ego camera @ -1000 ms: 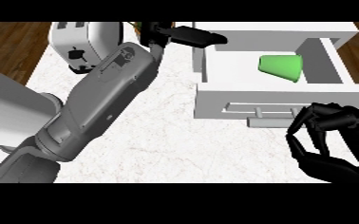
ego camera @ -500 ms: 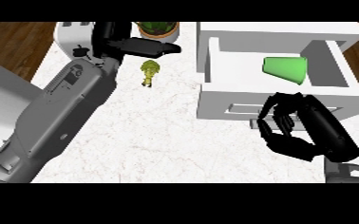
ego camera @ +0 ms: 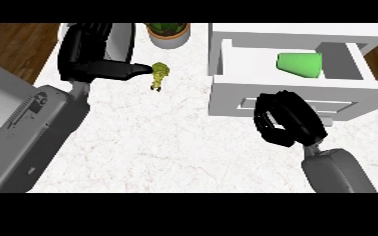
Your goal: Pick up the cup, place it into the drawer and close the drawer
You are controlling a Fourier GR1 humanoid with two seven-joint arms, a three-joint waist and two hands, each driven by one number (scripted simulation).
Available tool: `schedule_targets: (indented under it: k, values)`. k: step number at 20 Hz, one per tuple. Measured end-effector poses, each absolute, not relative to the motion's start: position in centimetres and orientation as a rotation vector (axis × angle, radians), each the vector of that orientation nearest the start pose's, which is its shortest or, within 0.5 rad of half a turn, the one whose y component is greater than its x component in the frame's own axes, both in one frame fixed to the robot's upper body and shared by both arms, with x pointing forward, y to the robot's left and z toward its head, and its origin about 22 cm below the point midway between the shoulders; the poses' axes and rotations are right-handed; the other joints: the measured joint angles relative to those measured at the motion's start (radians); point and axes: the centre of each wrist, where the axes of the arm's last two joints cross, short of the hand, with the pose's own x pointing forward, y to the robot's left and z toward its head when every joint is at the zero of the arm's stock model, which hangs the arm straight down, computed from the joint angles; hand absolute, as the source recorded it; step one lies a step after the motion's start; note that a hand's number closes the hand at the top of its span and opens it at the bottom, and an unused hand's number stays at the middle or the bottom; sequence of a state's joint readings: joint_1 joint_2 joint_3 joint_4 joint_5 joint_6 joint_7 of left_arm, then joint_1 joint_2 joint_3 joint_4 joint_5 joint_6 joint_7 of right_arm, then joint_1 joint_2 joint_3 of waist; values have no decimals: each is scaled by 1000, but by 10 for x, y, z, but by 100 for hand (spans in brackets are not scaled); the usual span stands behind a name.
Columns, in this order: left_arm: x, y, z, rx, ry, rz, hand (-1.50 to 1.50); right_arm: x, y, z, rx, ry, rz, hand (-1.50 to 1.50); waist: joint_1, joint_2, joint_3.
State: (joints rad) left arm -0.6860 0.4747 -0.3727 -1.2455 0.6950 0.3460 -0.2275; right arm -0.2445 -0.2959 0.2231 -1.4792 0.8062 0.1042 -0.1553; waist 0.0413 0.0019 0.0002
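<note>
The green cup lies inside the open white drawer, towards its right half. My right hand is at the drawer's front panel, fingers curled, with nothing held between them. At the upper left my left hand hovers over the counter, its fingers fairly straight. Its thumb reaches towards a small yellow-green figure and stops just short of it. The left hand holds nothing.
A potted plant stands at the back of the white marble counter, between the left hand and the drawer. My grey left forearm covers the counter's left side. Wooden floor shows beyond the left edge.
My left hand has swung left, away from the drawer, uncovering the yellow-green figure. The right hand has moved up and left to the drawer front. The cup has stayed in the drawer.
</note>
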Motion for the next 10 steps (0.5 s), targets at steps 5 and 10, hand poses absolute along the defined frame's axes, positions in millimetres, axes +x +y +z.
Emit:
schedule_targets:
  k: [5, 10]
  values:
    - [353, 240, 117, -131, -1913, -13, -150, 330, -213, 16, -620, -1615, 1283, 150, 1, 2, 1]
    - [339, 264, 111, -128, -1912, -7, -150, 365, -207, 0, -631, -1609, 1291, 150, 3, 1, -2]
